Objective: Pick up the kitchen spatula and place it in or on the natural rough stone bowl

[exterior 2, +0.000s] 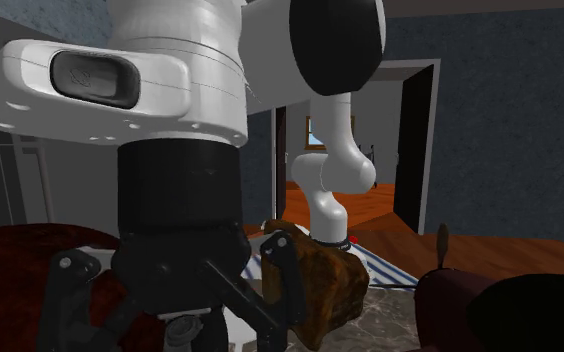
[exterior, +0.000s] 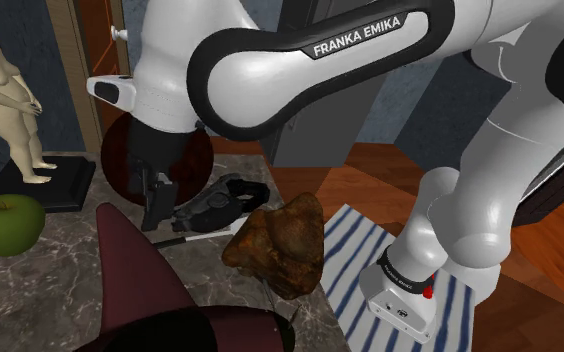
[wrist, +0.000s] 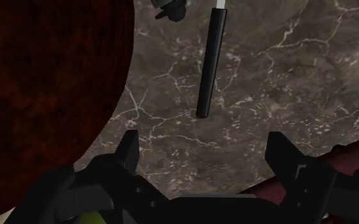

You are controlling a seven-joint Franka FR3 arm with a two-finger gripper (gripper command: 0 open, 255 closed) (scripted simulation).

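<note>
Two fingers (wrist: 128,151) of my gripper (wrist: 204,145) stand apart, empty, over the marble counter (wrist: 286,76), just short of the black-handled spatula (wrist: 210,63).

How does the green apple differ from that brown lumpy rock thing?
The apple is smooth, round and green; the stone bowl is rough, jagged and brown. The apple looks smaller than the stone bowl. Both rest on the dark veined tabletop.

Spatula (wrist: 211,63) on counter (wrist: 286,76), ahead of tool (wrist: 204,143); stone bowl (exterior: 275,245) at shoulder view's right of tool; apple (exterior: 6,222) at left.
</note>
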